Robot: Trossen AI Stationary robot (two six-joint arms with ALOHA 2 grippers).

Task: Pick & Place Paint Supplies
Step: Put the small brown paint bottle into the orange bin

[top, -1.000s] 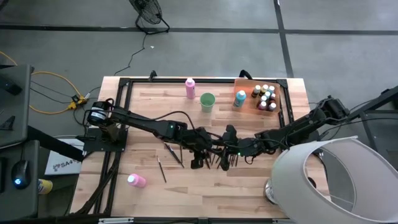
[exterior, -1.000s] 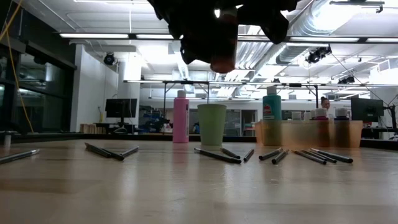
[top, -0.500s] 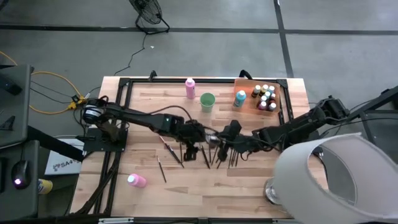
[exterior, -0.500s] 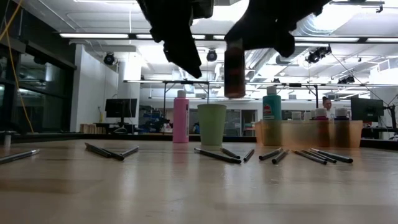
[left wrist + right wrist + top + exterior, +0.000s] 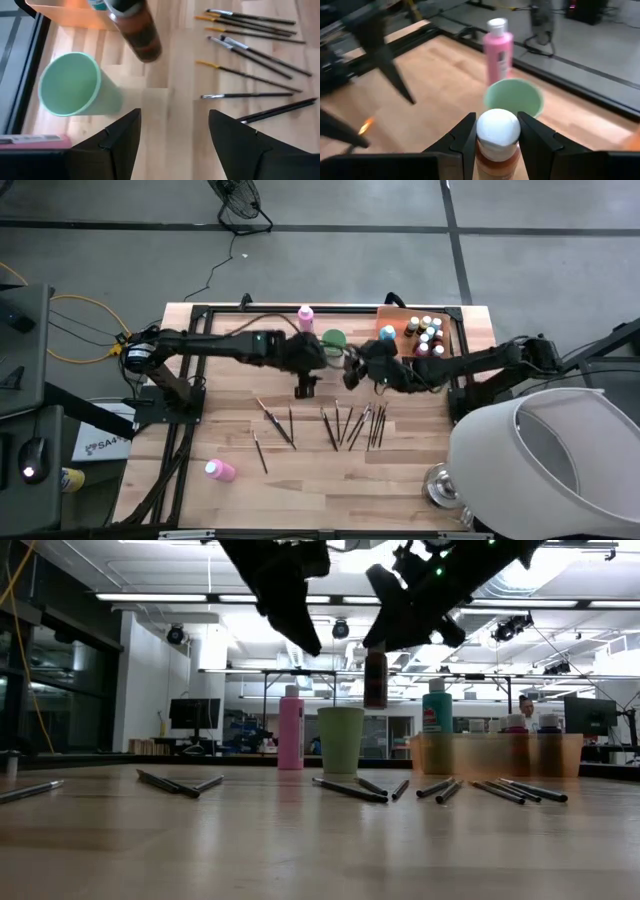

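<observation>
Nearest the desk's [image 5: 420, 480] front edge: one pink bottle [image 5: 219, 470] lying on its side at front left, well apart from everything else. Mid-desk — thin dark brushes [image 5: 352, 425] scattered flat, roughly a dozen: two or three at left [image 5: 274, 420], one alone nearer the front [image 5: 258, 450], the rest in a loose fan at centre. Above the brushes both arms meet, raised off the wood. Left gripper [image 5: 305, 387] hangs over bare desk just behind the brushes, fingers [image 5: 112, 145] spread wide, nothing between them. Right gripper [image 5: 494, 131] just beside it, fingers clamped on one small brown paint bottle [image 5: 496, 137] with a white cap, held upright in the air — in the low view the bottle [image 5: 375, 680] hangs clear of the desk, near the light green cup [image 5: 333, 340]. Behind: one cup standing upright, one tall pink bottle [image 5: 306, 320] standing just left of it, one teal bottle [image 5: 387, 335] at the orange tray's [image 5: 392, 315] left edge. Inside the tray, at the back right, about eight small capped bottles [image 5: 428, 336] clustered together; exact count hard to tell.
</observation>
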